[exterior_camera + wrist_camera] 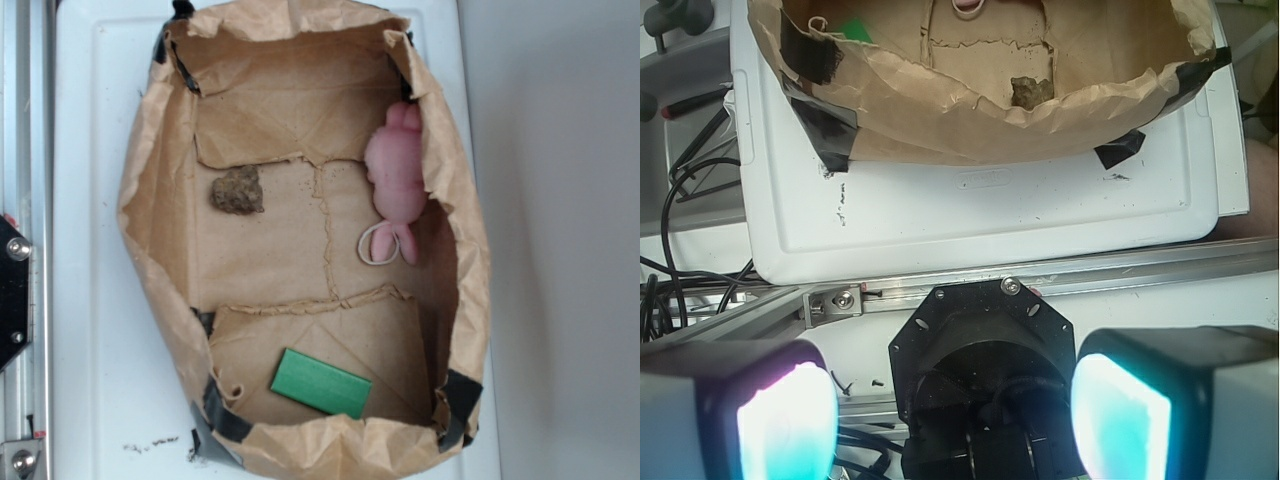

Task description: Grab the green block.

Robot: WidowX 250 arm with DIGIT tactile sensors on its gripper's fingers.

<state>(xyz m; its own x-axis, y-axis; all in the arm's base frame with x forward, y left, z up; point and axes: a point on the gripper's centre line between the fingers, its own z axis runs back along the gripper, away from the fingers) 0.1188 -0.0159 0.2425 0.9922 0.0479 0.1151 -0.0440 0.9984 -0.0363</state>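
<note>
The green block (pixel 321 383), a flat bright green slab, lies at the near end of the brown paper bag's (pixel 152 210) floor in the exterior view. In the wrist view only a green sliver of the block (pixel 852 30) shows past the bag's (pixel 970 135) crumpled wall, at the top left. My gripper (pixel 955 415) appears only in the wrist view. It is open, its two glowing pads (pixel 788 420) far apart with nothing between them. It hangs outside the bag, over the black robot base (pixel 985 360), well away from the block.
Inside the bag are a lumpy brown rock (pixel 238 190), a pink plush toy (pixel 398 165) and a white ring (pixel 378 243). The bag rests on a white tray (pixel 90 200). An aluminium rail (pixel 1120 272) and cables (pixel 690 200) lie between gripper and tray.
</note>
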